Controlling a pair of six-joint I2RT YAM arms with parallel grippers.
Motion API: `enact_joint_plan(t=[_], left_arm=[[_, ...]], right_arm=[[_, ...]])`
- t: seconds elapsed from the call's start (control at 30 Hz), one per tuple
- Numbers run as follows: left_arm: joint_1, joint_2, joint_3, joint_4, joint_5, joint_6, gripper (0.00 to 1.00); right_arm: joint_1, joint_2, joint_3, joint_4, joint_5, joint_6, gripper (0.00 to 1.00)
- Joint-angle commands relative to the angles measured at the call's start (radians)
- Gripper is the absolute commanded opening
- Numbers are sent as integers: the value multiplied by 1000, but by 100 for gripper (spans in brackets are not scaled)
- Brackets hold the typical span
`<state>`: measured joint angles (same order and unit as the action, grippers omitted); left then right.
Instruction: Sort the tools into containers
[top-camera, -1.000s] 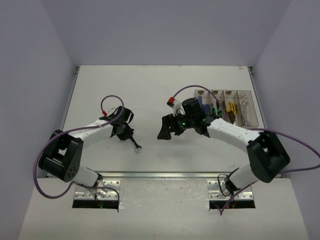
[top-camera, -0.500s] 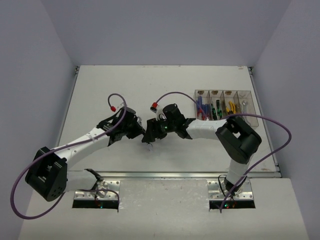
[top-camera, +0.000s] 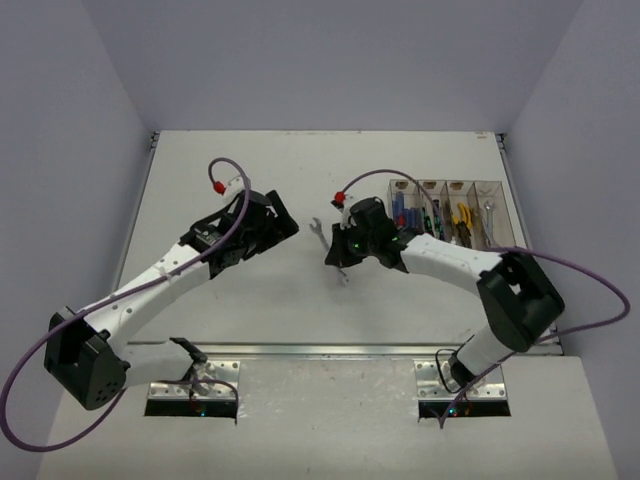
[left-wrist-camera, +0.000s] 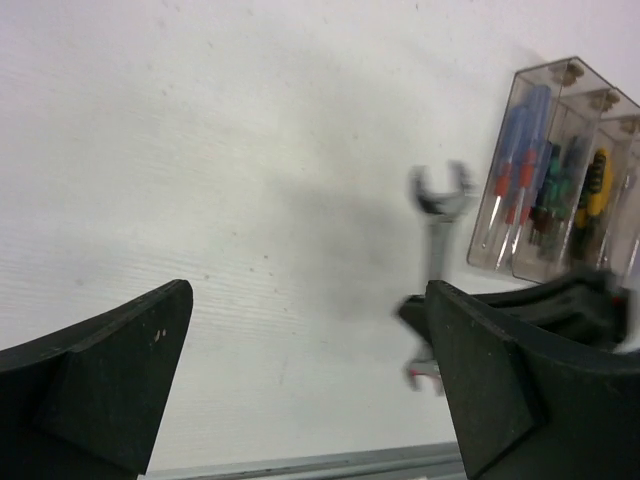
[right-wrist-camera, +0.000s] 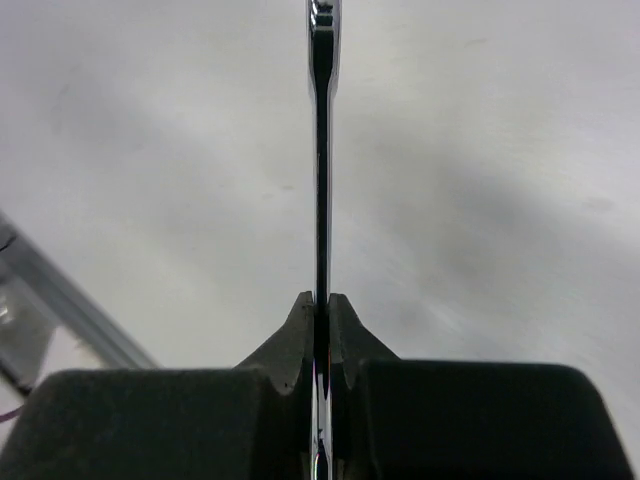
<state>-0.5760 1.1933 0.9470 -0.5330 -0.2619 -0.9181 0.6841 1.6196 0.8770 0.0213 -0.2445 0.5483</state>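
My right gripper (top-camera: 334, 256) is shut on a silver open-end wrench (top-camera: 319, 229) and holds it above the table's middle. In the right wrist view the wrench (right-wrist-camera: 322, 150) runs edge-on out of the pinched fingertips of the gripper (right-wrist-camera: 320, 305). My left gripper (top-camera: 282, 224) stands open just left of it, empty; its wrist view shows the fingers (left-wrist-camera: 100, 385) wide apart and the blurred wrench (left-wrist-camera: 438, 212) beyond. The containers (top-camera: 404, 186) sit at the right, a row of four clear bins (left-wrist-camera: 565, 75) holding blue-and-red screwdrivers (top-camera: 402, 214), green-and-black screwdrivers (top-camera: 432, 220), yellow pliers (top-camera: 460, 214) and wrenches (top-camera: 490, 220).
The right forearm (top-camera: 450, 258) lies just in front of the containers. A purple cable with a red plug (top-camera: 216, 187) loops above the left wrist. A metal rail (top-camera: 320, 349) edges the table's near side.
The two grippers met at the table's middle. The left one let go of the wrench and opened, drawing back. The right one shut on the wrench and carried it rightward.
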Motion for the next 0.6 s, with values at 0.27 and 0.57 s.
enact_joint_plan(t=[0.27, 0.57], left_arm=[[-4, -298, -28, -186, 49, 406, 100], [1, -401, -118, -104, 112, 443, 100]], right_arm=[[-592, -178, 215, -476, 665, -627, 0], [-813, 77, 349, -400, 746, -687, 0]])
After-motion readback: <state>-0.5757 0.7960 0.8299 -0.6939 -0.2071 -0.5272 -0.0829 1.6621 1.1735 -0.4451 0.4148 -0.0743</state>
